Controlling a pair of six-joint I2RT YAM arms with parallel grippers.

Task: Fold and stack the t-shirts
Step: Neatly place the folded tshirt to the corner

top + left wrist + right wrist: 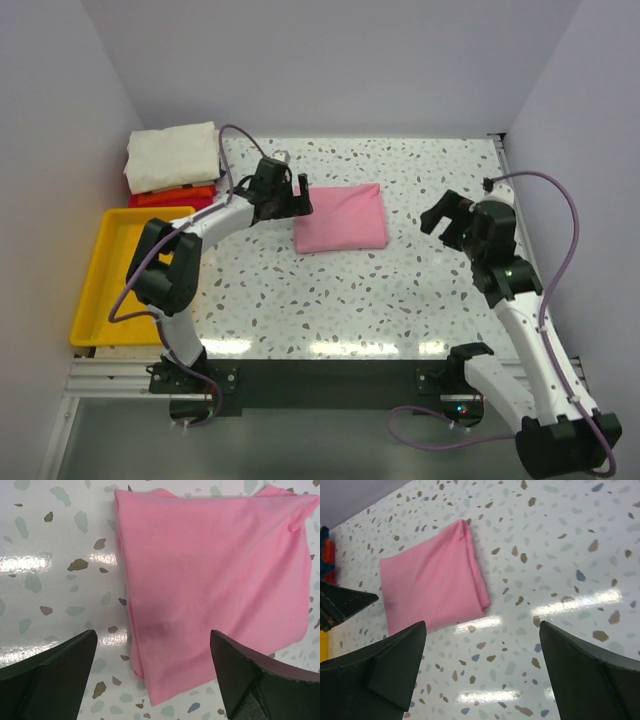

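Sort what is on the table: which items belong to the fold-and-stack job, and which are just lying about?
Part of the job:
- pink t-shirt, folded, mid-table
- cream-white t-shirt, folded, on top of the far-left pile
- orange-red shirts, beneath the cream-white one

Just lying about:
- yellow tray, at the left edge, next to the pile

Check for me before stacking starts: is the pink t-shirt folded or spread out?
Folded: the pink t-shirt is a compact rectangle, layered edges showing along one side, no sleeves spread out.
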